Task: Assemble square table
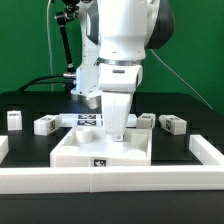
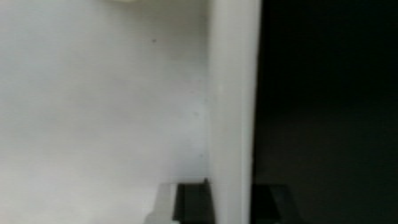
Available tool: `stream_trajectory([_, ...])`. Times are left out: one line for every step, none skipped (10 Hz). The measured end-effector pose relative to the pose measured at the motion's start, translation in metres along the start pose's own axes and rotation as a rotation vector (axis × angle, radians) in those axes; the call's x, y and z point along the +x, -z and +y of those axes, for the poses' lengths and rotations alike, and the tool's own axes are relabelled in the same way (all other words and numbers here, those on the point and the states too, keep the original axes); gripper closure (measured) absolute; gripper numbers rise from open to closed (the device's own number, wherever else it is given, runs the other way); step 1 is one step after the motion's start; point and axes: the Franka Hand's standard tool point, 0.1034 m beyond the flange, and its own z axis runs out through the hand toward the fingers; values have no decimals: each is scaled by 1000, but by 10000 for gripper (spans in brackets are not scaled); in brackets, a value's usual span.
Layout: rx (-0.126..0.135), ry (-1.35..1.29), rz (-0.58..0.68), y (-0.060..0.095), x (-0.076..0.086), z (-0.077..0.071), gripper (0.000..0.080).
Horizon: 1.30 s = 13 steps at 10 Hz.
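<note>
The square table top point(image 1: 75, 150) is a white tray with a raised rim, lying low in the middle of the exterior view with a tag on its front wall. My gripper point(image 1: 117, 135) reaches straight down onto its rim at the back in the exterior view. In the wrist view the gripper point(image 2: 233, 205) straddles the top's rim point(image 2: 233, 100), with one dark finger point(image 2: 192, 205) on the white inner side and the other on the black outer side, both against the rim. Several white block legs lie on the black surface: two on the exterior view's left point(image 1: 14, 119) point(image 1: 46, 125), two on its right point(image 1: 147, 120) point(image 1: 173, 124).
The marker board point(image 1: 88, 120) lies behind the table top. A long white rail point(image 1: 120, 182) borders the black surface along the front and turns back at both ends. Black cables and a stand rise at the back left.
</note>
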Motion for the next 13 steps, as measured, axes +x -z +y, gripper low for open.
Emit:
stream_trajectory([0, 0, 0, 0, 0, 0, 739])
stream_trajectory([-1, 12, -1, 0, 0, 1, 739])
stream_trajectory([-7, 67, -5, 3, -2, 5, 739])
stream_trajectory([-11, 109, -5, 5, -1, 11, 739])
stream_trajectory([-14, 130, -5, 6, 1, 12, 739])
stream_trajectory([-15, 135, -4, 6, 4, 12, 739])
stream_trajectory([-13, 131, -4, 5, 3, 11, 739])
stream_trajectory([-13, 130, -4, 5, 3, 11, 739])
stream_trajectory([-13, 129, -4, 5, 3, 11, 739])
stream_trajectory([-13, 130, -3, 5, 5, 11, 739])
stream_trajectory([-15, 149, 6, 4, 18, 11, 739])
stream_trajectory([-11, 164, 12, 3, 29, 11, 739])
stream_trajectory([-16, 175, 19, 3, 38, 14, 739])
